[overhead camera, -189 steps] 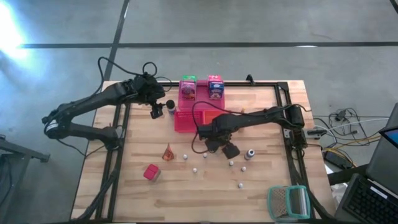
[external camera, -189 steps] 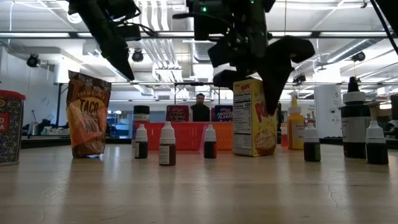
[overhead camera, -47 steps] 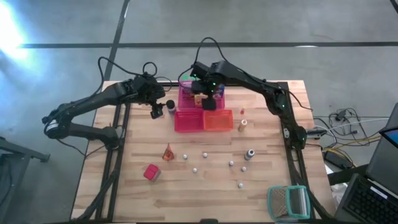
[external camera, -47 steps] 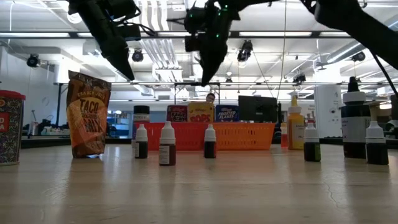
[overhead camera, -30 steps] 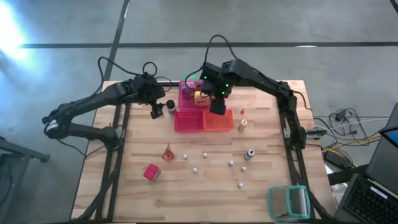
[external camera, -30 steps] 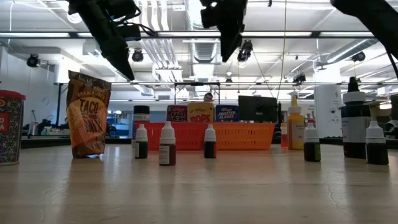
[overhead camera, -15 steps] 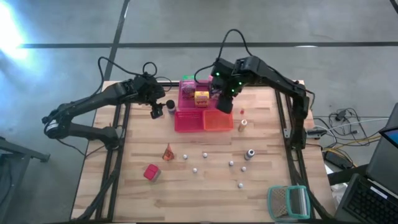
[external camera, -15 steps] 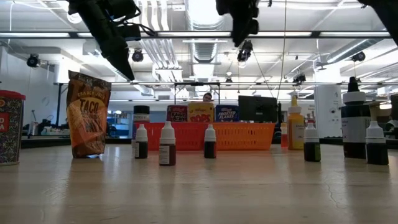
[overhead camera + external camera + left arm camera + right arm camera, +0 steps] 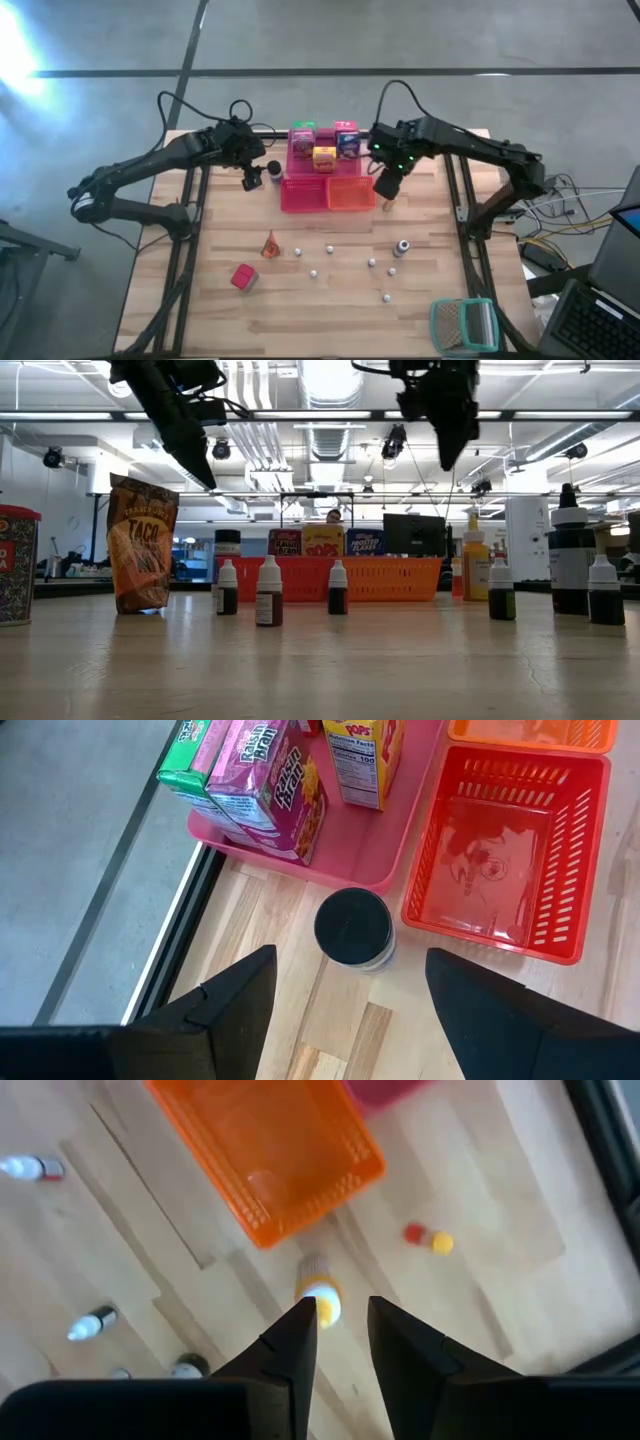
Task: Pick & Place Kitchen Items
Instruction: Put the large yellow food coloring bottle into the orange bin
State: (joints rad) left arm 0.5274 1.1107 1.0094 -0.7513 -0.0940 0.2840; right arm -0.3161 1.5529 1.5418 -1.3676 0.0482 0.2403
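Observation:
A pink tray (image 9: 300, 165) at the table's far middle holds green (image 9: 302, 132), yellow (image 9: 324, 156) and blue (image 9: 347, 141) cartons, all standing upright. My right gripper (image 9: 343, 1305) hangs high over a small yellow-and-white capped bottle (image 9: 318, 1295), which stands beside the orange basket (image 9: 270, 1150). Its fingers are close together and hold nothing. My left gripper (image 9: 350, 958) is open above a black-lidded jar (image 9: 353, 928) that stands next to the pink tray. Several tiny dropper bottles (image 9: 330, 250) stand on the near half of the table.
A red basket (image 9: 303, 195) sits left of the orange one. A taco bag (image 9: 270, 244) and a red can (image 9: 243, 277) stand near left. A tiny red-and-yellow bottle stands just right of the baskets. A teal-framed mesh thing (image 9: 463, 325) lies at the near right corner.
My right gripper has gone from over the pink tray toward the table's right edge and a little nearer. It is now above the small bottle beside the orange basket. The yellow carton has stayed standing in the pink tray.

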